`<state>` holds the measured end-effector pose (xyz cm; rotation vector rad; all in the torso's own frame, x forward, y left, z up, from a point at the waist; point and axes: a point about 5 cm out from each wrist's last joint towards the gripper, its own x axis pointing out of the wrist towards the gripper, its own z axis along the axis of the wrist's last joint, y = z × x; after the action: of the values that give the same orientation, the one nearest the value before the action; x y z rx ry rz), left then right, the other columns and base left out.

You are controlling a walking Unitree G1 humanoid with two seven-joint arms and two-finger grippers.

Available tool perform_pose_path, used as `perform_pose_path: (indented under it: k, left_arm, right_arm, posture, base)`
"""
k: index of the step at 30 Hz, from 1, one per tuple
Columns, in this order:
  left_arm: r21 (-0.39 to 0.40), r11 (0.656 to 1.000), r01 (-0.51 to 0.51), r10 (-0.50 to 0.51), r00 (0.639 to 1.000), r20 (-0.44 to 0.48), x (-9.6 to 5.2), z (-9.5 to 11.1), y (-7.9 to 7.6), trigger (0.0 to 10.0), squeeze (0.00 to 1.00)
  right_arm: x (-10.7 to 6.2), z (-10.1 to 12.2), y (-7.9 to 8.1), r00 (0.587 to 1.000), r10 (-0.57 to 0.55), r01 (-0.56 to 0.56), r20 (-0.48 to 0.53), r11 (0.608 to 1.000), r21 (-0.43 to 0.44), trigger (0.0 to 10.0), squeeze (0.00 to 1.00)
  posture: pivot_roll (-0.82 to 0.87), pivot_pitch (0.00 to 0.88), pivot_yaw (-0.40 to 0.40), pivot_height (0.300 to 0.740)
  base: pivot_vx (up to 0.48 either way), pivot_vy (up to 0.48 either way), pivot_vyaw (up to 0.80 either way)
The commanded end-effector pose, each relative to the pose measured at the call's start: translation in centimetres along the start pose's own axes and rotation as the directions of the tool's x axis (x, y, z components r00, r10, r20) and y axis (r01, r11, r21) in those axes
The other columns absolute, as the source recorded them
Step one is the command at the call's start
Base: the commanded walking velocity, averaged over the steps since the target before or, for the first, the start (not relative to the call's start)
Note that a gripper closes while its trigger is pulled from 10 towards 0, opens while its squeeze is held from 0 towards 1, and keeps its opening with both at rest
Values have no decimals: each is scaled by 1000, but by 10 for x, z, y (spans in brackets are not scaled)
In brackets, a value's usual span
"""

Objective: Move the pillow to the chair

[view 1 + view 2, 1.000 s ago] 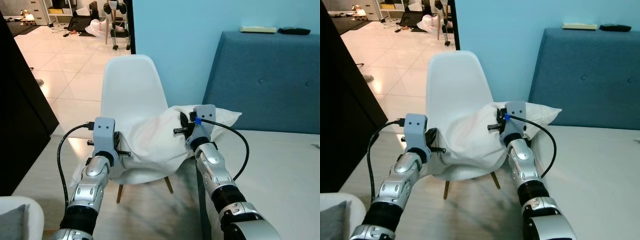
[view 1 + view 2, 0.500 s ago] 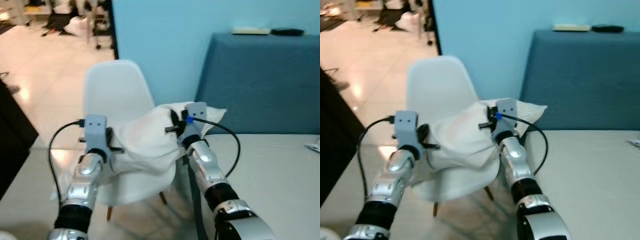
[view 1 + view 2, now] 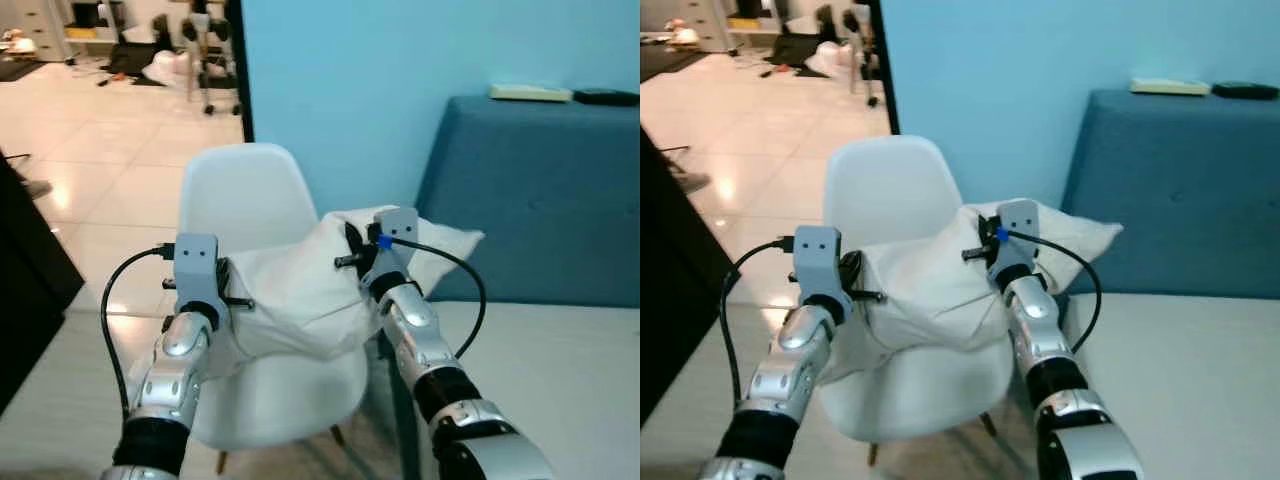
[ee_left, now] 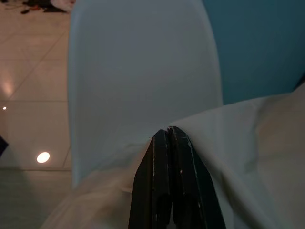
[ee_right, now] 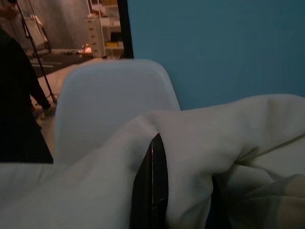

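A white pillow (image 3: 300,290) hangs slack between my two grippers, over the seat of a white shell chair (image 3: 235,195). My left gripper (image 3: 232,298) is shut on the pillow's left edge, fingers (image 4: 167,157) pressed together on the cloth. My right gripper (image 3: 352,250) is shut on the upper right part, with cloth wrapped round its fingers (image 5: 155,171). The pillow's right corner (image 3: 450,240) sticks out toward the blue headboard. The chair's back rises behind the pillow in both wrist views.
A blue upholstered headboard (image 3: 540,190) stands at right, with a flat white item (image 3: 530,92) and a dark one (image 3: 605,96) on top. A pale bed surface (image 3: 560,390) lies lower right. A light blue wall is behind the chair. Tiled floor (image 3: 90,160) and clutter lie far left.
The camera has shifted, so the chair and headboard sit differently in the picture. Both grippers still hold the pillow, which now hangs a little higher over the seat.
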<state>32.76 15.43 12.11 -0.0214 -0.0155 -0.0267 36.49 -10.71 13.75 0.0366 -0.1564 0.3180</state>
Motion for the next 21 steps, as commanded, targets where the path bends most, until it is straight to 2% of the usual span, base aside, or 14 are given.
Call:
perform_pose_path:
  k: [1,9,12,21]
  left_arm:
    - [15,1000,-2,2,1000,26,-1,3,0,10000,0]
    - [65,998,0,-3,999,40,0,5,0,10000,0]
    - [75,997,-5,2,999,36,5,7,-2,10000,0]
    - [105,995,0,-5,999,49,10,11,-5,10000,0]
  right_arm:
    - [0,-3,5,1000,28,-28,-7,1000,2,10000,0]
    - [0,-3,5,1000,22,-22,-12,1000,-5,10000,0]
    - [1,-3,0,1000,-5,5,-14,999,44,10000,0]
    - [-1,-5,-1,1000,-7,8,-21,999,40,10000,0]
  posture:
    - [51,29,-20,740]
    - [49,26,-16,735]
    - [50,23,-16,720]
    - [48,25,-9,680]
  base:
    - [0,0,0]
    - [0,0,0]
    - [0,0,0]
    - [0,0,0]
